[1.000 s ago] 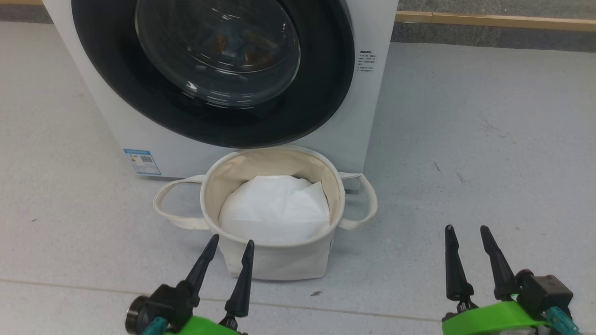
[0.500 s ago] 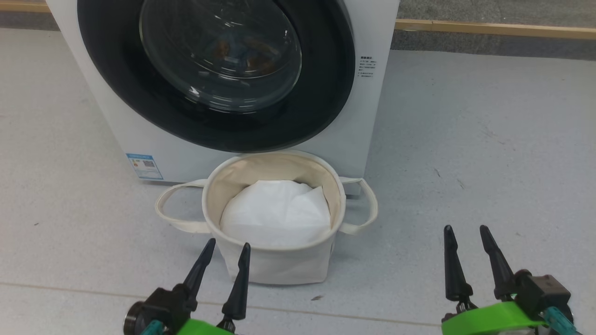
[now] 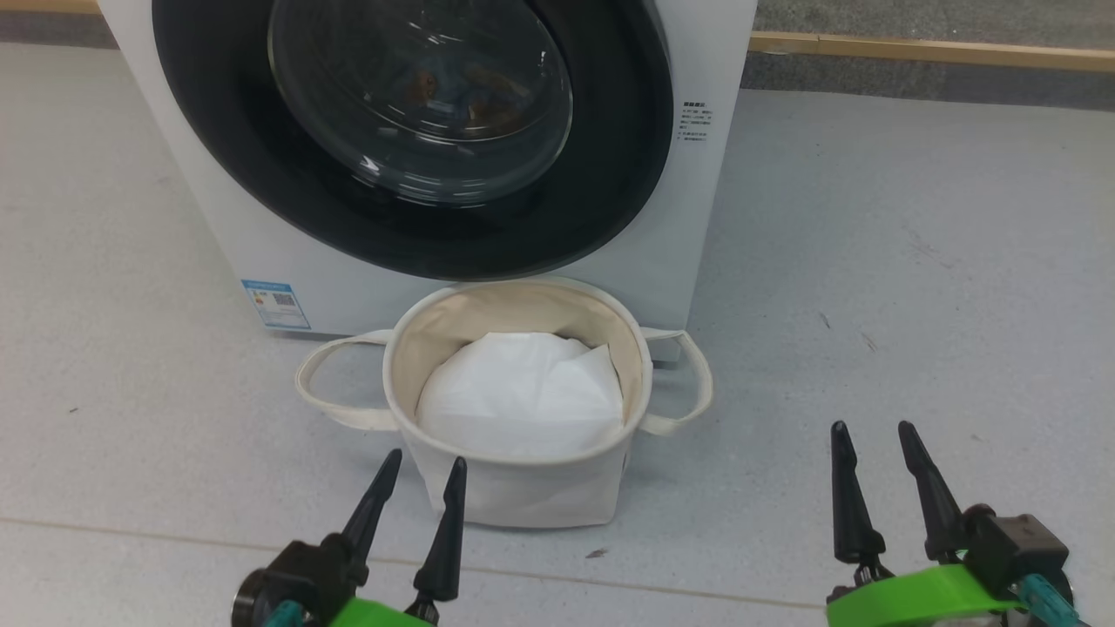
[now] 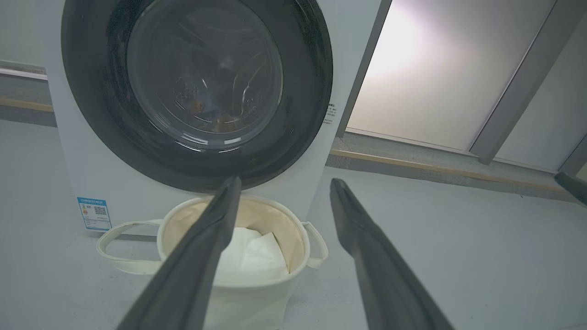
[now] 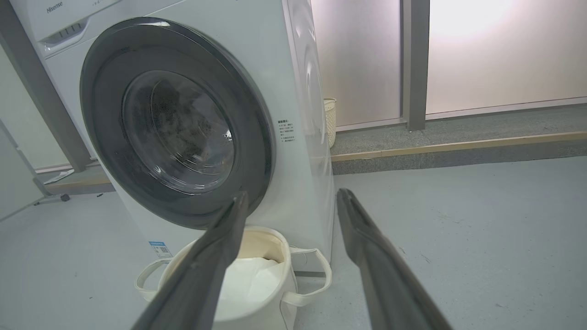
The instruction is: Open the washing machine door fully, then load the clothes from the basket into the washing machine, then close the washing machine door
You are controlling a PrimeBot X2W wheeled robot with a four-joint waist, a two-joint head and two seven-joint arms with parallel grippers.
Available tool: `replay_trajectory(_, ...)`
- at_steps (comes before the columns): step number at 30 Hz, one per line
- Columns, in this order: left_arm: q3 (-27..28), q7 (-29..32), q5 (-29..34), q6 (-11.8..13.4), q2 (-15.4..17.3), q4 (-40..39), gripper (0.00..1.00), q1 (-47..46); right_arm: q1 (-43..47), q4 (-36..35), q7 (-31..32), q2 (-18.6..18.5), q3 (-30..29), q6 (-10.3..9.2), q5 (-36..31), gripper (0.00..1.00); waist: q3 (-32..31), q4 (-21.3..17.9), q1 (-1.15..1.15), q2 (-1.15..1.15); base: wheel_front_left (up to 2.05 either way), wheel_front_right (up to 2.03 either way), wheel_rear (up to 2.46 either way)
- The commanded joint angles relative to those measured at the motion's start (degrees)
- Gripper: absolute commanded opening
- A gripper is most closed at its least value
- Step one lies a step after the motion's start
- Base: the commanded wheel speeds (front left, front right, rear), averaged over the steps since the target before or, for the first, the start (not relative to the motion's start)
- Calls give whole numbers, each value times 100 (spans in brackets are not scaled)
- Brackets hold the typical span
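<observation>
Washing machine door (image 3: pixel 418 122), glossy black ring round bulging glass, sits flush on the white washing machine (image 3: pixel 710 226) just behind the cream basket (image 3: pixel 523 496); I see left gripper (image 3: pixel 427 459) and right gripper (image 3: pixel 873 428) spread apart, empty.

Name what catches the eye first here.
A big white washing machine dominates the upper head view, its glossy black-rimmed round door shut. Before it on the floor sits a small cream canvas basket holding a white sheet. Below, the left gripper and right gripper hover open.
</observation>
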Motion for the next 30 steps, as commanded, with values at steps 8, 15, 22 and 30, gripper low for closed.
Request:
replay_trajectory(8, -19, 10, 17, -3, -2, 247, 0, 1, 1, 75, 0, 0, -48, 0, 6, 0, 39, -29, 0, 0, 0, 0, 0)
replay_trajectory(15, 13, 61, -220, -8, -3, 456, 0, 82, 28, 335, 39, -8, -43, 0, 255, 0, 39, -40, 3, 0, 0, 0, 0)
replay_trajectory(22, 103, 157, -687, -23, 25, 441, 0, 66, -30, 385, 131, -45, -67, 0, 739, 0, 35, -61, 2, 0, 0, 0, 0)
replay_trajectory(30, 207, 266, -1209, -43, 50, 438, 0, 33, -101, 440, 234, -76, -98, 0, 1276, 0, 38, -84, 0, 0, 0, 0, 0)
